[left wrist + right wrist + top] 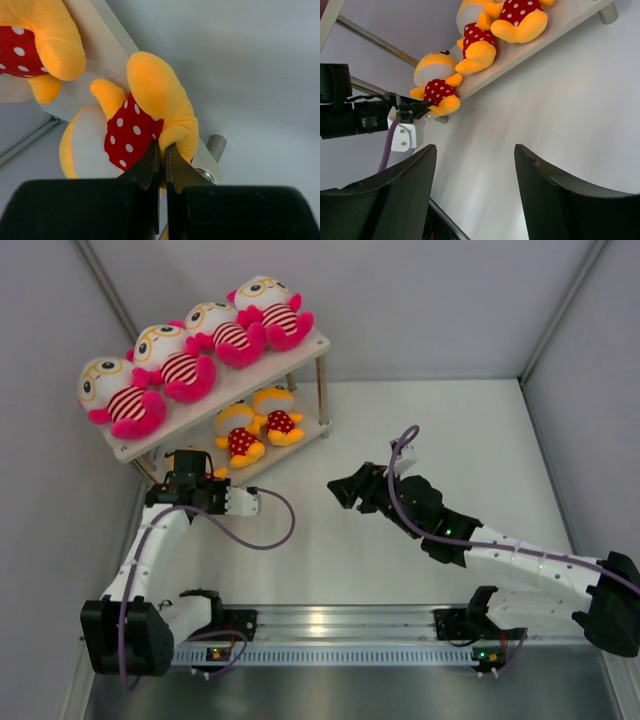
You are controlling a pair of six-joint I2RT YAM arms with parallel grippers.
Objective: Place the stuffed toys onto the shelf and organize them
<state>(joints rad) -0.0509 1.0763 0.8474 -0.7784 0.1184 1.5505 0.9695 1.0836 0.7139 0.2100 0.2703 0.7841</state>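
Left wrist view showed my left hand [161, 154] pinching a small yellow toy [142, 117], centre frame, overhanging the end of the shelf [107, 45]; I judged letting go there could drop it.

Large stuffed toys [165, 365]: fleecy cloth, matt; white heads, pink limbs, striped shirts of finer weave.
Small stuffed toys [517, 20]: short-pile yellow-orange plush, faint sheen.
Pinched small toy [135, 130]: red dotted shirt of smoother, flatter cloth than limbs.
Shelf [235, 388] boards: cream, smooth, matt; wood or laminate, cannot tell.
Shelf legs [321, 390]: bare silver metal, polished.
Left gripper [162, 145], right gripper [475, 150]: black plastic fingers, smooth, dull.
Worktop [480, 440]: pale grey, smooth, matt.
Rail [330, 620], near edge: brushed metal, reflective.
Cable [292, 520]: purple sheath, glossy.
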